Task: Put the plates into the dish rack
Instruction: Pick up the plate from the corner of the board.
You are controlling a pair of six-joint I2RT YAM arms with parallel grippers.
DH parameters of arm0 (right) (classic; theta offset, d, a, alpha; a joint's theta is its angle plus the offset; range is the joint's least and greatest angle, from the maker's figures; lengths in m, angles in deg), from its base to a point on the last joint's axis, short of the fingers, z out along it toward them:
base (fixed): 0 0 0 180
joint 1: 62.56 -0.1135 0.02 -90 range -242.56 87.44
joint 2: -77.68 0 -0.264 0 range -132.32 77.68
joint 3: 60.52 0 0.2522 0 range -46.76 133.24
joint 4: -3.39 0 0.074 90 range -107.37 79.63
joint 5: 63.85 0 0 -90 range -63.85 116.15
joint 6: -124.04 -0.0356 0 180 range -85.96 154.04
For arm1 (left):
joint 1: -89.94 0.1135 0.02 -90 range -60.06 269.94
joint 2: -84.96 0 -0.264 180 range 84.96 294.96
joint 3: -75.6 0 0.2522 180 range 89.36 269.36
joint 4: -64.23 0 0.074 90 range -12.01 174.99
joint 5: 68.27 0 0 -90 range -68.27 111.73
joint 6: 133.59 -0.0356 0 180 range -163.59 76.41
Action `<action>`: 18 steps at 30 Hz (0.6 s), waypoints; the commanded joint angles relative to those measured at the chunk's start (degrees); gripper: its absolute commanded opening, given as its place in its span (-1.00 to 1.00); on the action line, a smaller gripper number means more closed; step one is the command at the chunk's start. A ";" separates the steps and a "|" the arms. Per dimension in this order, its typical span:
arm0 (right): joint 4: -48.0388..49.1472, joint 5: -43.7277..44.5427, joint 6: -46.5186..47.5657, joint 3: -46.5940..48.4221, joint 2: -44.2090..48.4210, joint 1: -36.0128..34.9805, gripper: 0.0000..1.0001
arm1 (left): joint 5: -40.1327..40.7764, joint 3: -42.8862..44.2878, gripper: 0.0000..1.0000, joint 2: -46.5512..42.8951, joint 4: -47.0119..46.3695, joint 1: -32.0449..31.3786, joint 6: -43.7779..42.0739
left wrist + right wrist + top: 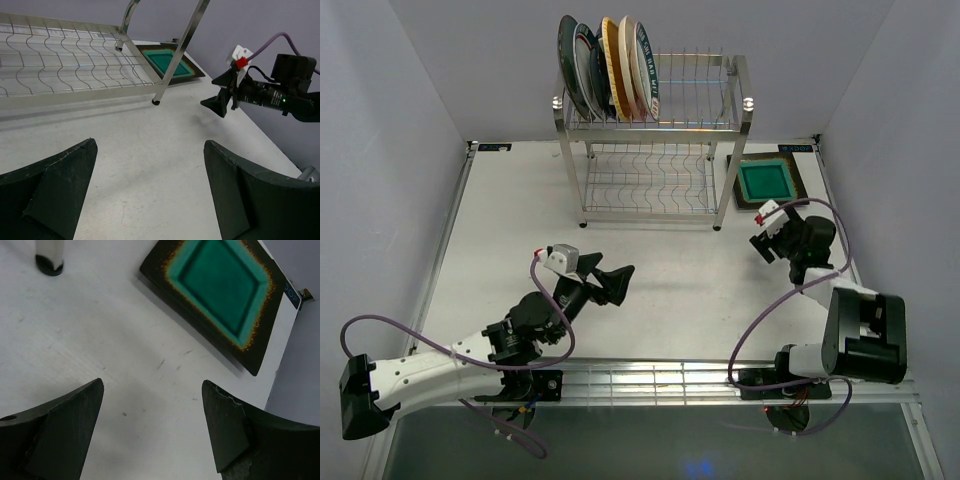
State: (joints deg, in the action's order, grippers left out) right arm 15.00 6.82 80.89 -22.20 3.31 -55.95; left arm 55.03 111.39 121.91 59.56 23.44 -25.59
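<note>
As only the green square plate (220, 295) lies flat beside the dish rack (656, 128), the right gripper (152, 385) hangs near it, jaws apart, likely to grasp; the left gripper (150, 145) gapes empty.

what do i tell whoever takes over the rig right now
Left gripper: open, empty, over the table in front of the dish rack.
Right gripper: open, empty, near the green square plate, which lies flat on the table right of the rack.
Done: the other plates stand on edge at the left end of the upper shelf.
To do: rack the green plate.
</note>
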 commanded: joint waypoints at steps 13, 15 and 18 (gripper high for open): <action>5.30 -5.19 0.00 20.88 -23.19 3.67 0.78 | -0.43 1.36 0.96 4.71 3.23 -0.21 -0.33; 4.79 -4.49 -0.88 22.11 -24.06 3.58 0.79 | -0.34 1.88 0.96 5.67 3.23 -0.21 -0.25; 3.81 -2.65 -2.29 23.69 -24.86 3.58 0.81 | -0.17 2.41 0.96 7.34 3.14 -0.21 -0.25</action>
State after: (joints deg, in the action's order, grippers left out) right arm 18.01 3.30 79.47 -1.57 -20.80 -52.52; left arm 54.76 111.63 128.60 62.18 23.44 -25.59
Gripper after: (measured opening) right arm 0.900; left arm 0.979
